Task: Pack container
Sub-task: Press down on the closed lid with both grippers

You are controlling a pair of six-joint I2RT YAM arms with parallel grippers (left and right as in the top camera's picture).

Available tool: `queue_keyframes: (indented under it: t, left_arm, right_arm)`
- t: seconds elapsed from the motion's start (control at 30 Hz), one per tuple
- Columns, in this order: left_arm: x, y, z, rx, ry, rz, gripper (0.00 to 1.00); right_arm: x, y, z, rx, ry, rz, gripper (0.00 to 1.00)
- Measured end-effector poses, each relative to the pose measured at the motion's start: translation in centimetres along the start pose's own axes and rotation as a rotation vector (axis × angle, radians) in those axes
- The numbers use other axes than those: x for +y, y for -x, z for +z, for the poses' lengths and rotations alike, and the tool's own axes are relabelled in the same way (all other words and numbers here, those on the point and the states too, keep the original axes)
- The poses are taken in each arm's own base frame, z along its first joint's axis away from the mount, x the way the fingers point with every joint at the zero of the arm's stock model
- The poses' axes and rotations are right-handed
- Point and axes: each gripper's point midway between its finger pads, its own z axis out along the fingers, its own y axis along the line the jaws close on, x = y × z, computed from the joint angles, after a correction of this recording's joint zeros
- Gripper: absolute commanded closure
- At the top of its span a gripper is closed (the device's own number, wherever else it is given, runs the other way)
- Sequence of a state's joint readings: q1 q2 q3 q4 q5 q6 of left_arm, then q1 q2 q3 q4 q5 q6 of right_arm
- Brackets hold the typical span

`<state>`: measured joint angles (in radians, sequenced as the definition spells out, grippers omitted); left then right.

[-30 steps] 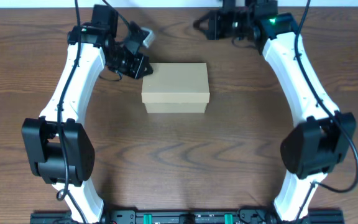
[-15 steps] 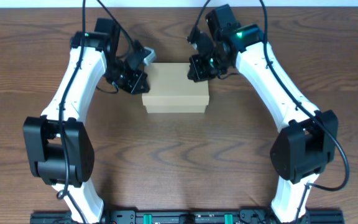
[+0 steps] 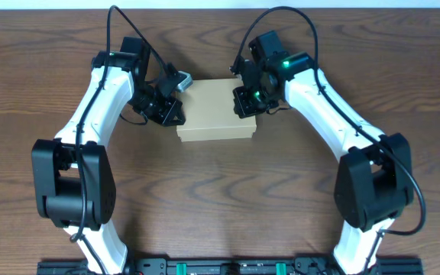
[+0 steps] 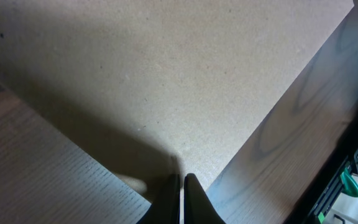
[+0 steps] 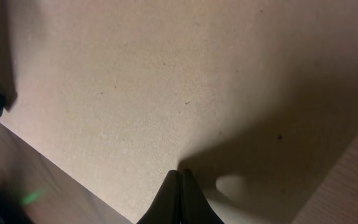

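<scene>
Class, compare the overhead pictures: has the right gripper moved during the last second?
Yes. The right gripper came from the far edge of the table to the right end of the cardboard box.

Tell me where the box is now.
In the overhead view the box lies closed at the table's far centre, flanked by the shut left gripper at its left end and the shut right gripper over its right end.

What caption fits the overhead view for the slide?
Left gripper and right gripper, both shut, at opposite ends of a closed tan rectangular cardboard box.
</scene>
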<state>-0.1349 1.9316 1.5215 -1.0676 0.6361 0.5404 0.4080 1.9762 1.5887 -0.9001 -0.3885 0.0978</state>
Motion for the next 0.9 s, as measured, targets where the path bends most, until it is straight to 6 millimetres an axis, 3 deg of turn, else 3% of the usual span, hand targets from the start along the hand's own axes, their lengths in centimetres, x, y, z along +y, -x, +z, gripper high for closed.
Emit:
queue_keyframes:
  t: [0.37, 0.53, 0.67, 0.77, 0.83, 0.9]
  left_arm:
    - [0.0, -0.2, -0.1, 0.007, 0.006, -0.033, 0.94]
    - [-1.1, -1.0, -1.2, 0.057, -0.006, -0.091, 0.94]
    - [-3.4, 0.4, -5.2, -0.050, 0.040, -0.028, 0.94]
    - [-7.2, 1.3, -10.9, -0.216, 0.117, 0.089, 0.94]
    - [-9.4, 1.0, -13.4, -0.283, 0.144, 0.133, 0.94]
    - [-11.3, -0.1, -14.9, -0.313, 0.154, 0.151, 0.94]
  right_arm:
    - [0.0, -0.2, -0.1, -0.005, -0.010, -0.004, 0.99]
    - [-0.1, 0.2, -1.3, -0.040, -0.060, -0.025, 0.99]
    - [0.6, 1.1, -5.9, -0.154, -0.120, -0.058, 0.99]
    - [1.4, 1.5, -9.7, -0.246, -0.153, -0.081, 0.99]
    - [1.1, 1.5, -9.5, -0.253, -0.162, -0.077, 0.99]
    - [0.2, 0.8, -8.0, -0.227, -0.176, -0.059, 0.99]
